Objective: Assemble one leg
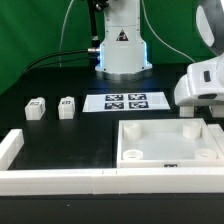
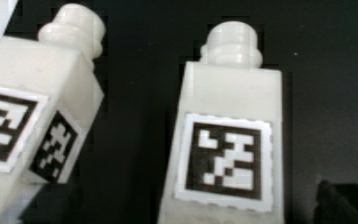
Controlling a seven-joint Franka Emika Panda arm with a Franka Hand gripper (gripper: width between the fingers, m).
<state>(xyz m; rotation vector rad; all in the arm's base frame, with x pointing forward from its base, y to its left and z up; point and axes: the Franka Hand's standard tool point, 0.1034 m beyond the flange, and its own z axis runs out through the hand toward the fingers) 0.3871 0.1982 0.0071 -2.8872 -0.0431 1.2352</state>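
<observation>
Green cloth backs the black worktop (image 1: pixel 90 138). The leg (image 2: pixel 226 130) lies close beside a twin leg (image 2: pixel 43 95), apparently under the claw (image 1: pixel 200 100) near the edge on the exterior view's right. Coming down off-centre could knock the twin or pinch both; the claw is spread wide, and it seems to grip nothing.

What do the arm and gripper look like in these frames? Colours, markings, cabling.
White throughout. The arm base is a rounded housing with a black triangular sticker and a bluish ring at its foot. Thin cables loop behind it. The gripper is a blocky white body, blurred.
</observation>
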